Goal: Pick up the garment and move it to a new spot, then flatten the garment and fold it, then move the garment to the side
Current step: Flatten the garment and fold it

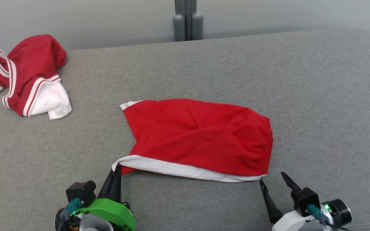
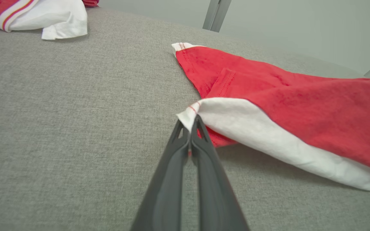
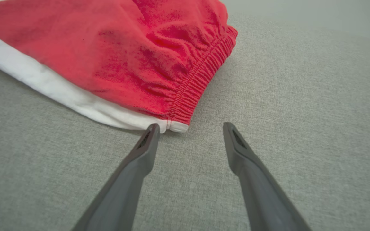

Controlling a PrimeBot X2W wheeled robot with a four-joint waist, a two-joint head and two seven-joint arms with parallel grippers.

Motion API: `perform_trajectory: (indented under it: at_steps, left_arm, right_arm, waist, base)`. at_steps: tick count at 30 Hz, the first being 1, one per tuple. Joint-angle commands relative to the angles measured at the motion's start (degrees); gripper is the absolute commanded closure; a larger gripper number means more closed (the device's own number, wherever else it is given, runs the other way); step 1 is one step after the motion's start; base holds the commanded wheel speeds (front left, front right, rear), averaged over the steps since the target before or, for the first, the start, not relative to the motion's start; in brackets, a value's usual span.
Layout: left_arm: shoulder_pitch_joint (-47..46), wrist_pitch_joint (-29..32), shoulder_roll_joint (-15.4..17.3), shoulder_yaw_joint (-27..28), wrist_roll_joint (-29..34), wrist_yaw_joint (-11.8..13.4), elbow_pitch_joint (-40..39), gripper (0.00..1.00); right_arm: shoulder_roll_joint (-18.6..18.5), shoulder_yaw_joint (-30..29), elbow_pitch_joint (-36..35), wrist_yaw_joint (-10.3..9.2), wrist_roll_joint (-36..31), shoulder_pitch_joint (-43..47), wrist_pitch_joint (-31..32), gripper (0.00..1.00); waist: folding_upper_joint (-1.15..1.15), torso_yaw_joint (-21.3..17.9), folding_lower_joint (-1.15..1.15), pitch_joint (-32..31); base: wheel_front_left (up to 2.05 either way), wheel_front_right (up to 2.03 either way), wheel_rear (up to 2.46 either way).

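Observation:
The garment [image 1: 198,138] is a pair of red shorts with a white side stripe, lying spread on the grey surface, its elastic waistband to the right. My left gripper [image 1: 117,168] is shut on the white corner of the near leg hem, lifting that corner [image 2: 188,115] slightly. My right gripper [image 1: 272,179] stands open just in front of the garment's near waistband corner [image 3: 175,125]. Its left fingertip [image 3: 153,130] touches or nearly touches the white edge, and nothing lies between its fingers.
A second red-and-white garment [image 1: 27,77] lies crumpled at the far left of the grey cushioned surface [image 1: 316,96]. Grey posts [image 1: 187,22] stand behind the far edge, before a pale wall.

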Motion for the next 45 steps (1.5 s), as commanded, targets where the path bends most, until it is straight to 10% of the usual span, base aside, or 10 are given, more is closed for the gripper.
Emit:
perform_trajectory:
  at_steps: [1, 15, 25, 26, 45]
  left_arm:
    - [-0.15, -0.03, -0.07, -0.12, -0.09, 0.04, 0.14, 1.00]
    - [0.15, -0.03, 0.51, -0.94, 0.28, 0.37, 0.33, 1.00]
    - [0.02, 0.24, 1.09, -1.50, 0.09, 0.92, -0.15, 1.00]
    - [0.02, 0.24, 1.13, -1.57, 0.08, 0.98, -0.23, 1.00]
    - [-3.26, -0.06, 2.82, 1.35, 2.39, 1.89, -21.90, 1.00]
  right_arm:
    - [-0.18, 0.27, 1.06, -0.08, -0.56, -1.04, -0.20, 0.00]
    - [-0.20, 2.71, 9.03, -0.08, -1.37, -6.51, -0.20, 0.02]
    - [-0.18, 4.29, 9.35, -0.08, -1.11, -7.43, -0.20, 0.77]
    - [-0.17, 4.46, 9.40, -0.08, -0.86, -7.45, -0.20, 1.00]
    - [-1.62, 8.43, -20.67, -0.08, 5.35, -7.15, -0.20, 1.00]
  waist:
    - [0.00, 0.63, 0.00, 0.00]
    - [0.00, 2.25, 0.00, 0.28]
    - [0.00, 2.10, 0.00, 0.56]
    - [0.00, 2.04, 0.00, 0.54]
    - [0.00, -2.70, 0.00, -6.13]
  base:
    - [0.00, 0.00, 0.00]
    - [0.00, 0.00, 0.00]
    - [0.00, 0.00, 0.00]
    - [0.00, 0.00, 0.00]
    - [0.00, 0.00, 0.00]
